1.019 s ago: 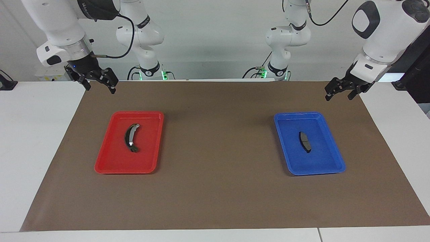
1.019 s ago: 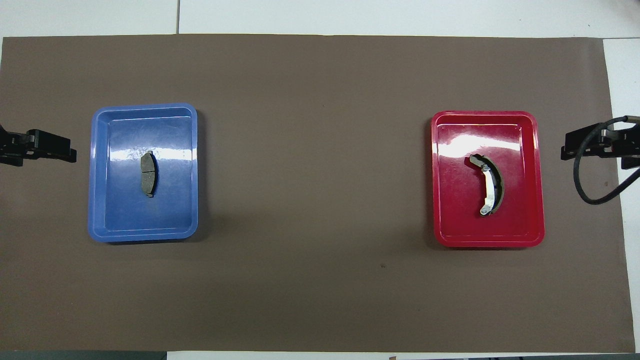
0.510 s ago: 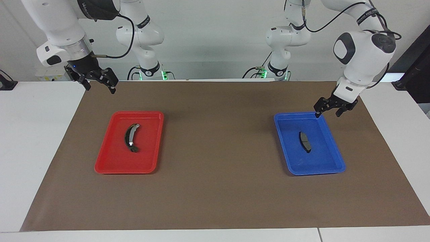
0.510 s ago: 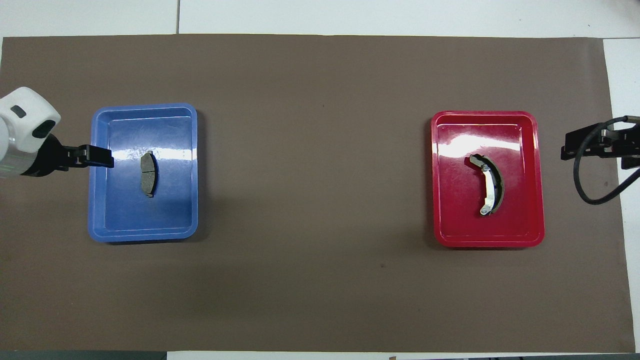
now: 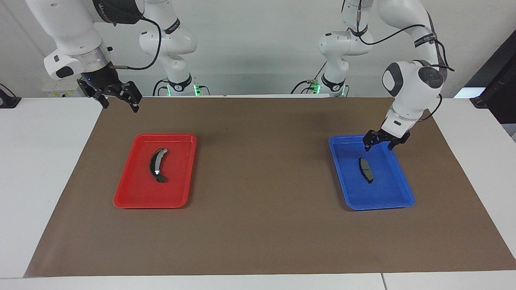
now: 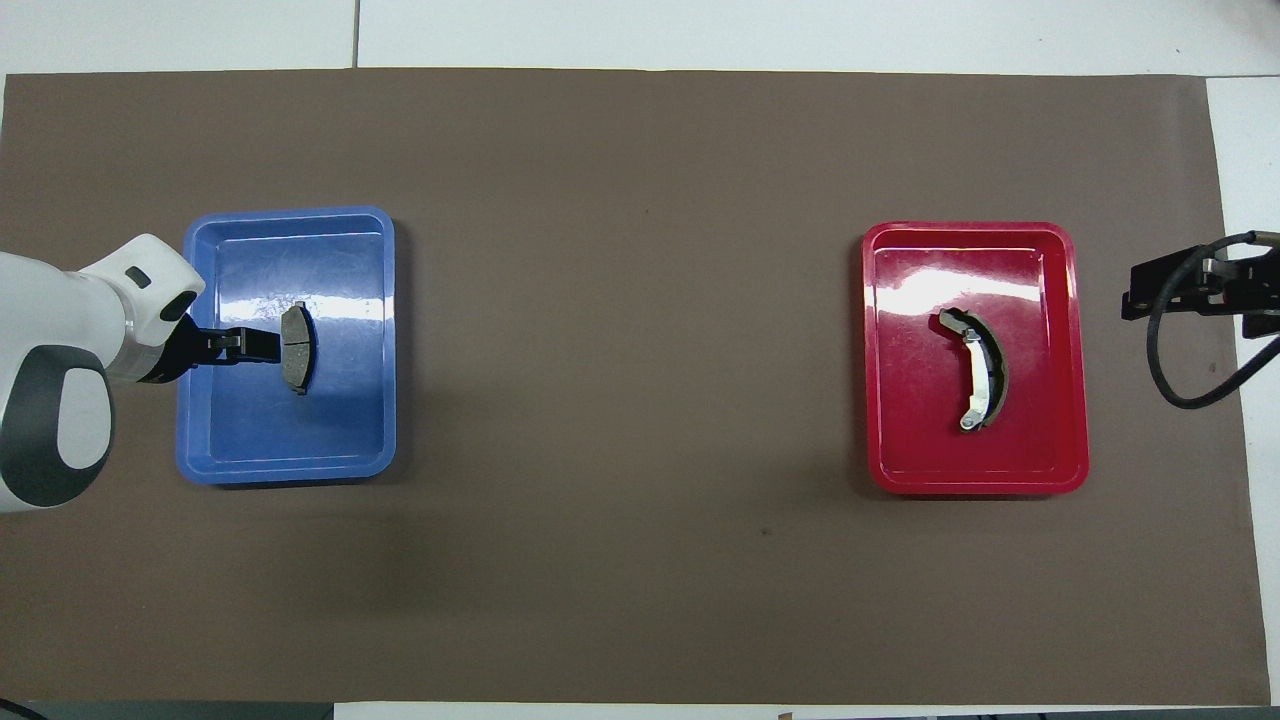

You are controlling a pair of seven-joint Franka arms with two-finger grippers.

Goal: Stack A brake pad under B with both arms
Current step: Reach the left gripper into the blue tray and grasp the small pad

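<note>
In the facing view I see the short, flat dark-grey brake pad (image 5: 366,169) lying at right of centre, on the floor of the blue plastic tray (image 5: 397,201); in the overhead view the same pad (image 6: 296,347) sits at left of centre. My left gripper (image 5: 379,141), black and two-fingered, hangs over the tray's upper end just above the pad in the frame, fingers spread apart, gripping nothing and clear of the pad; in the overhead view it (image 6: 250,346) reaches in from the left edge beside the pad. The long crescent-shaped black brake piece with the silver strip (image 5: 157,165) lies in the red plastic tray (image 5: 133,201) at left of centre. My right gripper (image 5: 119,98) waits at upper left, over the corner of the brown table mat (image 5: 262,225), fingers parted and empty.
</note>
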